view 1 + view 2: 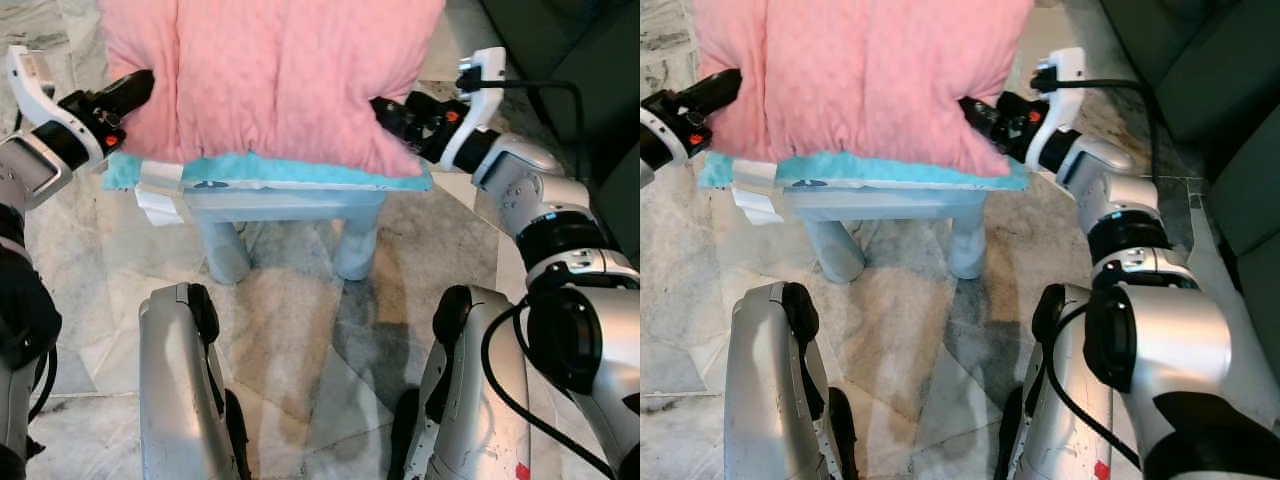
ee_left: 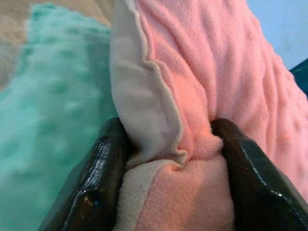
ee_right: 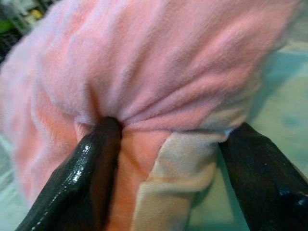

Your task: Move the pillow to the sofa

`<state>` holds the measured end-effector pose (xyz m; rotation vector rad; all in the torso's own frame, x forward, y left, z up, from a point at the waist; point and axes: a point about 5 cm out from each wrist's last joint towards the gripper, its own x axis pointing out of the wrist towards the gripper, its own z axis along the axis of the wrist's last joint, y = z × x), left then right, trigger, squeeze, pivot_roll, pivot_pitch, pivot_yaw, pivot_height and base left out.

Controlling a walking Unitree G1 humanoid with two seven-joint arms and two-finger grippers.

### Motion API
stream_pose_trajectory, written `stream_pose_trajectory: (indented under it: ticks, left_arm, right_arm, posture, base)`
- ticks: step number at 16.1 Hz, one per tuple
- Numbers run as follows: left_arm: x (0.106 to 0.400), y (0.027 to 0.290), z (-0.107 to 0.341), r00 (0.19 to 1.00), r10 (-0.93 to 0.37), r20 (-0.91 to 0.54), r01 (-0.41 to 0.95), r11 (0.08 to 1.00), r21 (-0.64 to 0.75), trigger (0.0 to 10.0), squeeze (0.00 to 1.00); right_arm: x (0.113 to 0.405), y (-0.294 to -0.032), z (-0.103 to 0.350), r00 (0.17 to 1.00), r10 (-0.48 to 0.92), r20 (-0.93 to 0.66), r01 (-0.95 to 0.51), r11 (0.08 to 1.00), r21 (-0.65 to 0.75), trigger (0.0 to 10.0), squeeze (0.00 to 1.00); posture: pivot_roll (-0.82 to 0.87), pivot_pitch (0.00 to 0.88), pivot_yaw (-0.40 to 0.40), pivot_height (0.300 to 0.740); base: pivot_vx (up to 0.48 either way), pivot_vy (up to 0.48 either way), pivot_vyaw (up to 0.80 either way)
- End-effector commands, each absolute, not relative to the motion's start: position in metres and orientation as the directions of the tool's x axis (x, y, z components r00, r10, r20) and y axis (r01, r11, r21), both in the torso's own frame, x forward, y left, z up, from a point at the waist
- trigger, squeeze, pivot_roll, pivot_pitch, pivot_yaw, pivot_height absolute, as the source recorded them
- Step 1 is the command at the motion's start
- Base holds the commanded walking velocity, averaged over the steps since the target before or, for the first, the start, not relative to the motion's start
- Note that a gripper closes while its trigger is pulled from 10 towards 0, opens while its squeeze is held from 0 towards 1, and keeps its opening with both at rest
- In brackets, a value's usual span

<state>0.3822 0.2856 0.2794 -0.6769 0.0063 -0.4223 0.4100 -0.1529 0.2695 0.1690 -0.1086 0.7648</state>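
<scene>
A large pink fleece pillow (image 1: 270,75) stands on a teal cloth (image 1: 300,172) that covers a pale blue stool (image 1: 290,205). My left gripper (image 1: 135,90) pinches the pillow's left edge. My right gripper (image 1: 385,112) pinches its lower right corner. In the left wrist view both black fingers (image 2: 98,178) squeeze pink and cream fabric (image 2: 163,159). The right wrist view shows the same, with the fingers (image 3: 82,178) bunching the pillow's seam (image 3: 159,168). A dark green sofa (image 1: 1210,90) stands at the far right.
The stool's two round legs (image 1: 225,250) stand on a marble floor (image 1: 300,330). A white tag (image 1: 160,195) hangs off the stool's left front. My silver legs (image 1: 185,390) fill the foreground. A black cable (image 1: 540,90) runs along my right arm.
</scene>
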Motion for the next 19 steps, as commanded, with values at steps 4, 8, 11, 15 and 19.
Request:
stream_pose_trajectory:
  ticks: [4, 8, 11, 15, 19]
  left_arm:
    - [0.379, 0.293, 0.258, 0.931, -0.344, 0.124, 0.350, 0.737, -0.578, 0.0, 0.00]
    - [0.375, 0.299, 0.246, 0.938, -0.296, 0.180, 0.345, 0.751, -0.563, 0.0, 0.00]
    - [0.374, 0.302, 0.246, 0.937, -0.238, 0.257, 0.340, 0.796, -0.502, 0.0, 0.00]
    - [0.378, 0.285, 0.262, 0.882, -0.226, 0.414, 0.381, 0.859, -0.342, 0.0, 0.00]
    - [0.371, 0.277, 0.269, 0.824, -0.204, 0.528, 0.384, 0.887, -0.256, 0.0, 0.00]
  right_arm:
    - [0.409, -0.155, 0.264, 0.732, 0.663, 0.156, -0.678, 0.731, 0.076, 0.0, 0.00]
    - [0.410, -0.148, 0.266, 0.735, 0.653, 0.181, -0.671, 0.739, 0.057, 0.0, 0.00]
    - [0.409, -0.144, 0.263, 0.734, 0.649, 0.200, -0.668, 0.743, 0.040, 0.0, 0.00]
    - [0.404, -0.140, 0.262, 0.730, 0.640, 0.238, -0.655, 0.755, -0.023, 0.0, 0.00]
    - [0.391, -0.151, 0.256, 0.770, 0.546, 0.330, -0.570, 0.821, -0.029, 0.0, 0.00]
  posture:
    - [0.05, 0.154, -0.013, 0.330]
    - [0.06, 0.079, -0.016, 0.330]
    - [0.06, 0.030, -0.011, 0.330]
    - [0.06, 0.000, -0.014, 0.330]
    - [0.05, 0.000, 0.002, 0.330]
  base:
    - [0.000, 0.000, 0.00]
    - [0.000, 0.000, 0.00]
    - [0.000, 0.000, 0.00]
    - [0.000, 0.000, 0.00]
    - [0.000, 0.000, 0.00]
